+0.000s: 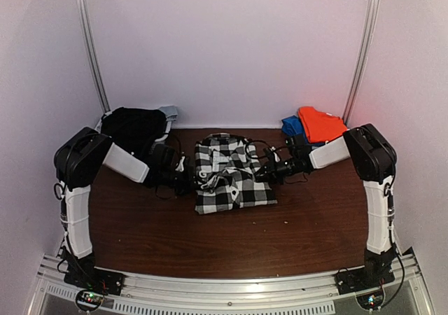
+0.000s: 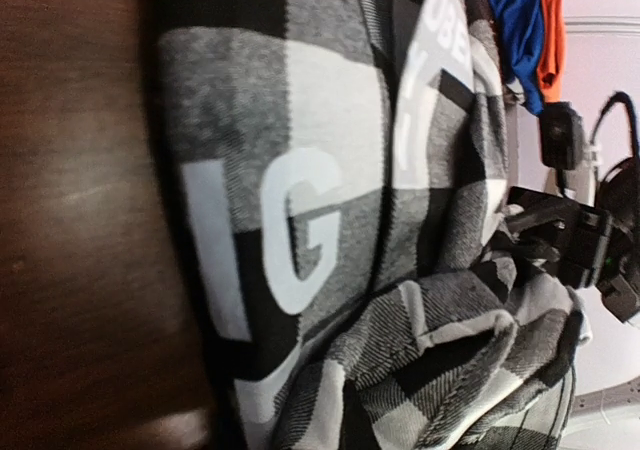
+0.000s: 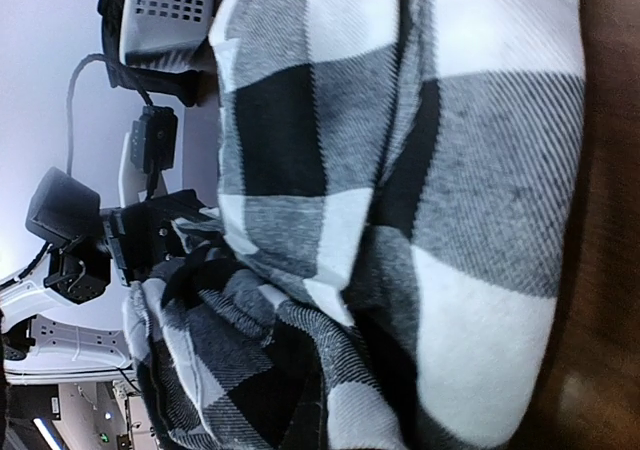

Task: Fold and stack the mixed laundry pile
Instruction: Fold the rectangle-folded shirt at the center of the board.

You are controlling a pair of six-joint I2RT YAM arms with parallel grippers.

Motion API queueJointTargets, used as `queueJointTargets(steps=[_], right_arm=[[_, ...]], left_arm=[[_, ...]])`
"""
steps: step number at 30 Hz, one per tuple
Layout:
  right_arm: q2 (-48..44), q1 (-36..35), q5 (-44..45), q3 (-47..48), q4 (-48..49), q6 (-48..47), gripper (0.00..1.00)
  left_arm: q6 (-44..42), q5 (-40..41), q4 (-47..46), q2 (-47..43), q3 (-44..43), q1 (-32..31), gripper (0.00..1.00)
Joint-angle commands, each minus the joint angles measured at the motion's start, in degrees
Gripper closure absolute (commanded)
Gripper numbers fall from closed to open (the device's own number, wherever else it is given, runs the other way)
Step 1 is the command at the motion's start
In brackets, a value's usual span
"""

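Left claw [image 1: 185, 180]: closed, pinching the left edge of the checked shirt [image 1: 231, 178]. Right claw [image 1: 260, 176]: closed, pinching the shirt's right edge, straight across from the left claw. Each wrist view shows the opposite claw with bunched checked cloth gathered at its tips, so both grips are judged to be on fabric.

The checked shirt lies flat on the desk [image 1: 210, 248], collar away from the arm bases. Its outline is roughly rectangular, and the cloth is rumpled across the middle between the claws. Judgement: this fold is in progress and not finished.

Behind the shirt to the right, an orange garment [image 1: 322, 124] rests on a blue garment [image 1: 291, 126]. The pair look compact and may already be a folded stack, though this cannot be confirmed from here. Behind the shirt to the left, a black garment [image 1: 133, 127] sits in a loose heap, apparently unfolded.

Outstanding, as judged: complete the checked shirt, stack it, then fold the black garment.
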State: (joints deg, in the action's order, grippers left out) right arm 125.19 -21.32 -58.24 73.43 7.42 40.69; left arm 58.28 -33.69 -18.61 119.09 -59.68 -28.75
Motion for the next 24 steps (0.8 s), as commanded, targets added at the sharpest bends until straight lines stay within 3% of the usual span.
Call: queueJointTargets(steps=[1,13,18,24], right_arm=[[1.7,0.3,0.1,1.3,1.9,-1.0,1.0],[-13.3,-0.7,1.1,-15.9,3.4,1.1,1.0],[-15.5,-0.6,0.4,-12.5,2.4,1.7,1.0],[-10.5,0.8,0.5,-7.7,5.1,2.7,1.0]], left_arm=[[1.6,0.5,-5.2,2.2,-2.4,0.3,1.0],[-0.4,-0.9,-2.6,-6.9,7.6,-1.2,1.0],[-1.8,-1.4,-0.4,-8.4,4.8,-1.1,1.0],[-1.0,-1.3,-1.1,-7.0,1.7,0.6,1.0]])
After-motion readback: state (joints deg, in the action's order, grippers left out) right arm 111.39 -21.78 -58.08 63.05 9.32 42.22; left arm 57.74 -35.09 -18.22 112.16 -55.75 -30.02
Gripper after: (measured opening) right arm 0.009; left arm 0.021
